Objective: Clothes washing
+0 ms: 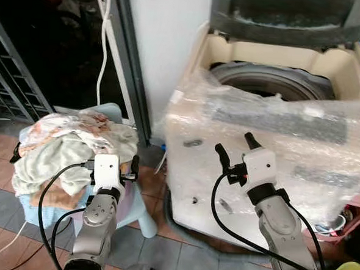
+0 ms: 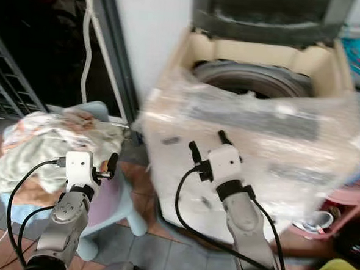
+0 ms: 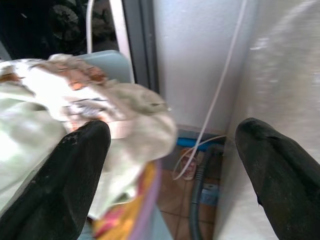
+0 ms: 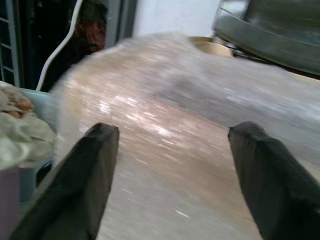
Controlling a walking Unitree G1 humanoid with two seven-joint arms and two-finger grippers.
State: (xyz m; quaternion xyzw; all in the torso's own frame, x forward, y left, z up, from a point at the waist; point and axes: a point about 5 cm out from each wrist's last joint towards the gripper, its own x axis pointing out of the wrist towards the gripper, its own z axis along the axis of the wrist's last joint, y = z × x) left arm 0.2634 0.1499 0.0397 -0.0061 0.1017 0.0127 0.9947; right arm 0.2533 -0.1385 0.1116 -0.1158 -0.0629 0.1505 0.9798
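Silver arms, white wrist housings, looping black cables, black-fingered pincers

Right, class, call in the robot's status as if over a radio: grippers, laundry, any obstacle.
Left gripper open, by the clothes pile on the stool. Right gripper open, empty, before the washing machine. Lid up, plastic wrap over its front.

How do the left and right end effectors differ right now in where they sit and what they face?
The left end effector is low beside the laundry pile on the blue chair; the right end effector is higher, in front of the plastic-wrapped washing machine. The left wrist view faces the clothes and the wall gap; the right wrist view faces the machine's wrapped front. Both are open and hold nothing.
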